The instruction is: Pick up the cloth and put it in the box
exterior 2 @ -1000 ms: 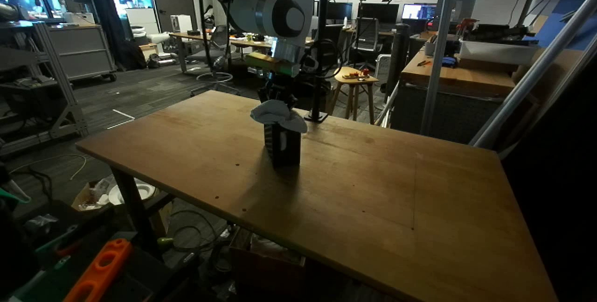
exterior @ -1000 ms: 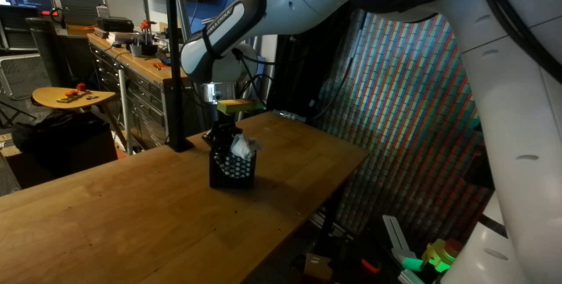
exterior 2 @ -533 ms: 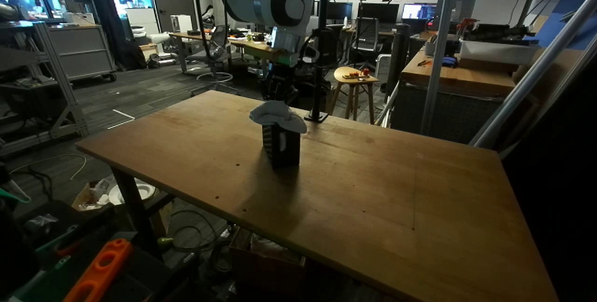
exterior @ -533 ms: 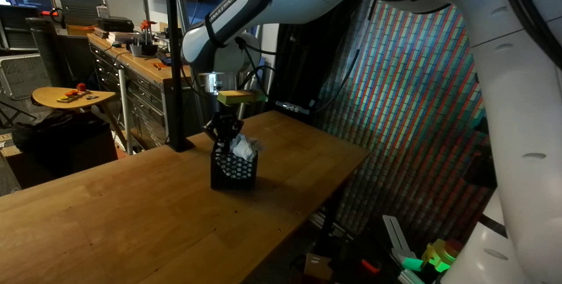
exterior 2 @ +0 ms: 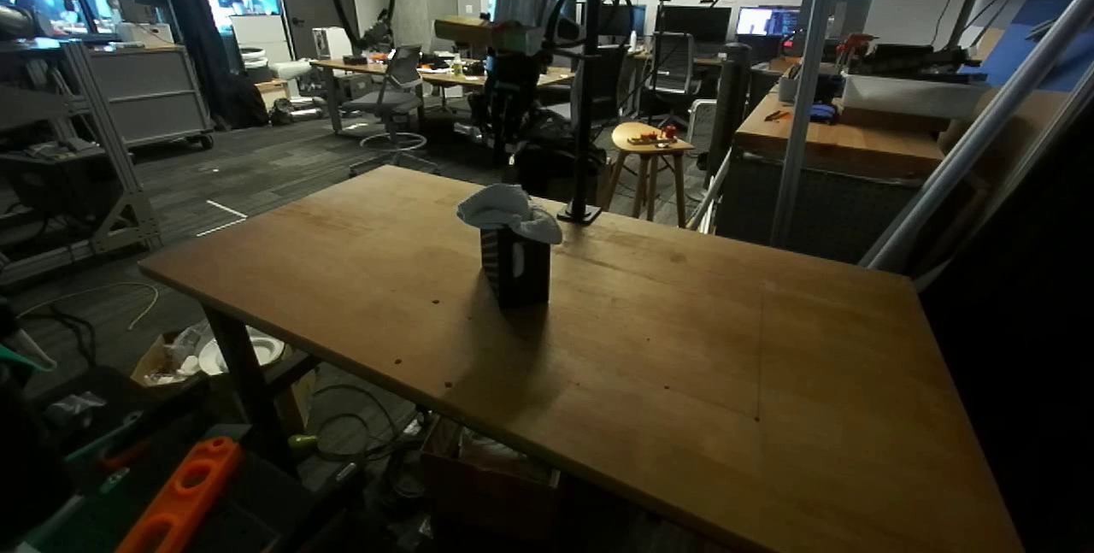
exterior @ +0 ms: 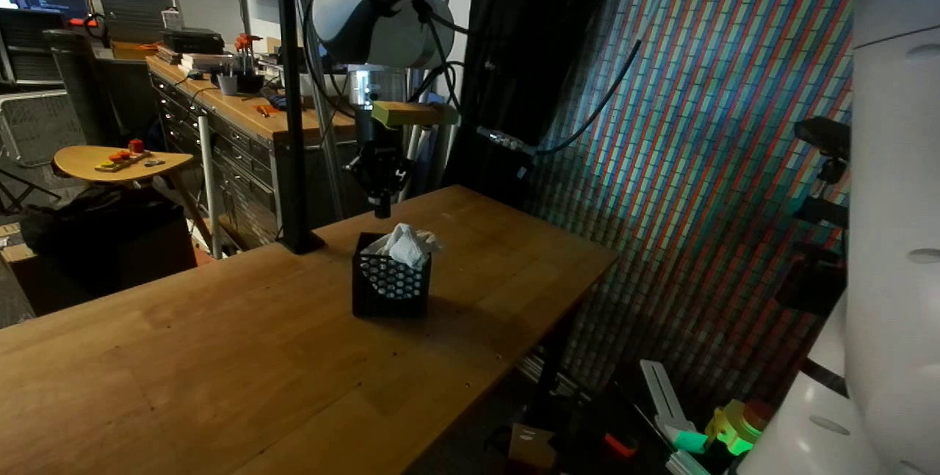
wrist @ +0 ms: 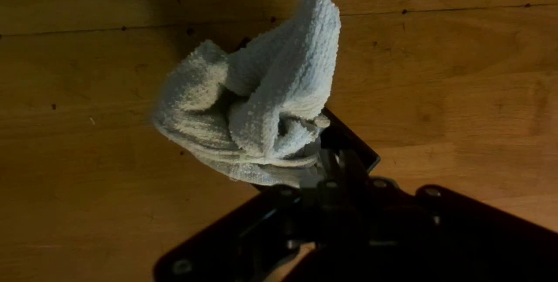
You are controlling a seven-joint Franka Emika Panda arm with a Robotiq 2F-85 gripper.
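Note:
The pale grey-white cloth is bunched up in the top of the black lattice-sided box, bulging above the rim. In an exterior view, a fold of the cloth hangs out over the edge of the box. Above and slightly behind them, my gripper points down, apart from both. Seen from the wrist, the cloth covers most of the opening, and one dark corner of the box shows. The fingertips of my gripper are together with nothing between them. The cloth's lower part is hidden inside the box.
Box and cloth stand on a wooden table. A black upright post is fixed at the table's far edge, close to the arm. Beyond it are a workbench and a small stool.
My gripper has risen from beside the cloth at the box's rim to well above it, staying shut. The cloth has stayed in the box, which shifted very slightly at first.

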